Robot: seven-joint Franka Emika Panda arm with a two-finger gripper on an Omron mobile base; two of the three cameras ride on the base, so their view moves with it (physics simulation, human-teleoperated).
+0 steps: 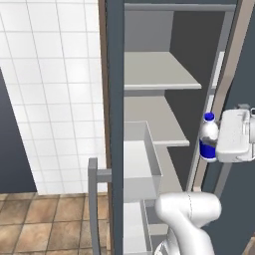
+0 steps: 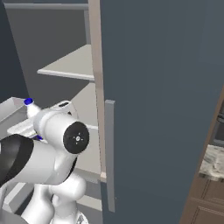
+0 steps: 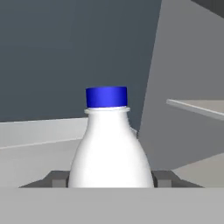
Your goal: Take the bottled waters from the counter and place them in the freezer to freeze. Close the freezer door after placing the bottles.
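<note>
My gripper [image 3: 109,178] is shut on a blue-capped bottled water [image 3: 109,144], a dark finger on each side of its whitish body. In the left base view the bottle [image 1: 208,135] stands upright in the gripper [image 1: 213,147] at the right side of the freezer [image 1: 172,30] opening, level with its middle shelf [image 1: 152,117]. From the right, the bottle's cap and neck [image 2: 30,106] peek over my arm. The freezer door [image 1: 114,124] stands open, seen edge-on, with its grey bar handle [image 1: 92,204]. A corner of the granite counter [image 2: 214,162] shows at far right.
Pale grey shelves [image 1: 154,69] and a white bin [image 1: 144,159] sit inside the freezer. A slate panel [image 2: 166,87] with a grey bar handle [image 2: 110,153] stands right of the opening. White wall tiles [image 1: 50,89] and a brown tiled floor [image 1: 45,224] lie to the left.
</note>
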